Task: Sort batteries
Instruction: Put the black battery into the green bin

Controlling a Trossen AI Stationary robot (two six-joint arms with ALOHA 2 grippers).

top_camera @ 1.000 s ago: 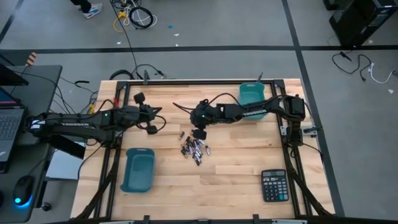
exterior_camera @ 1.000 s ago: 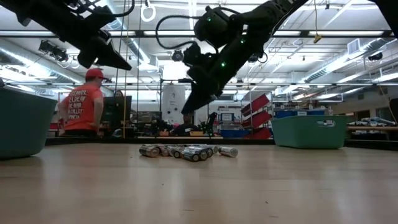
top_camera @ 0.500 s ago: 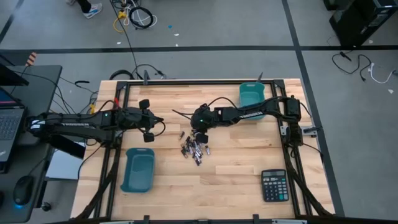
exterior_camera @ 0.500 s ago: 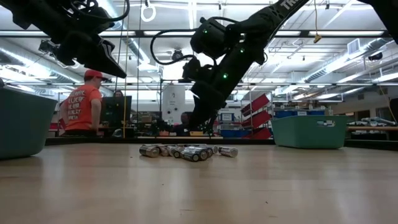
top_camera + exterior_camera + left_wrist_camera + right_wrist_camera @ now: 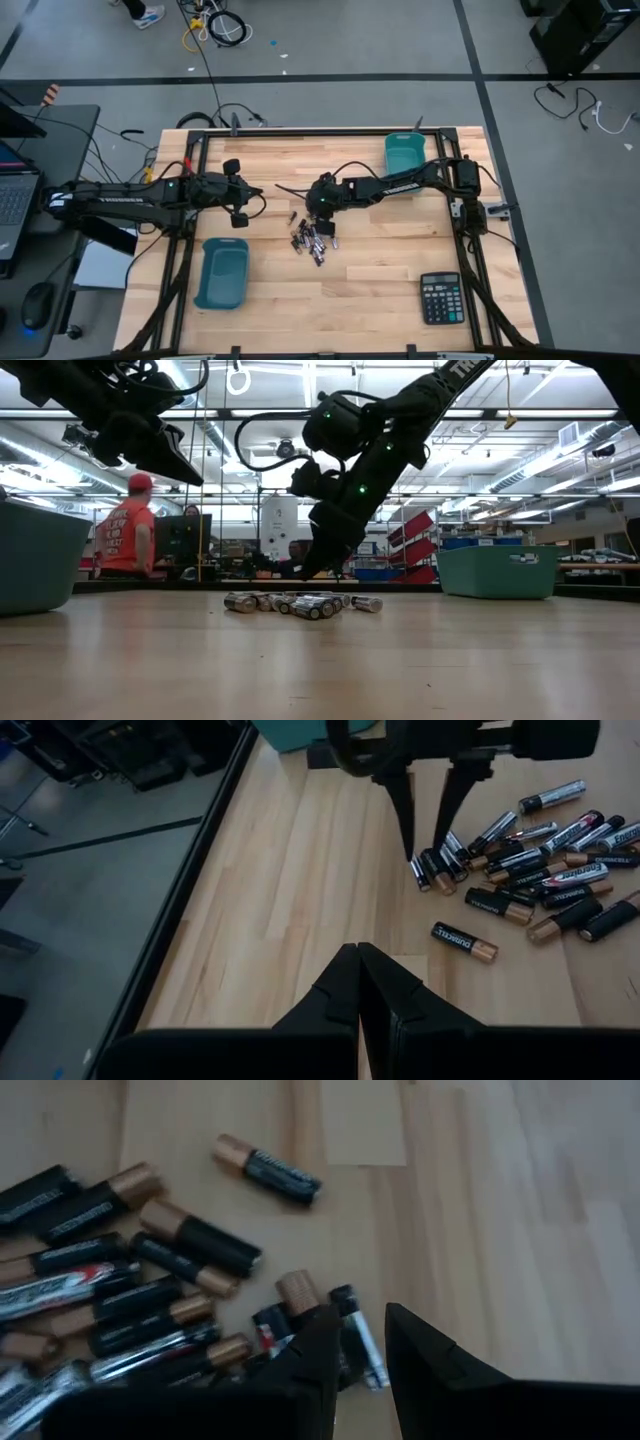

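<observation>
The right pincer (image 5: 425,825), fingers parted and empty, hangs over the edge of the pile of small silver-and-black cylindrical batteries (image 5: 313,240) mid-table (image 5: 380,290); closing there could catch two cells. The left pincer (image 5: 358,982), beside the pile, is closed.

The left arm (image 5: 130,197) and right arm (image 5: 400,184) each carry white lettering, seemingly "TROSSEN"; some battery print reads "DURACELL".
</observation>
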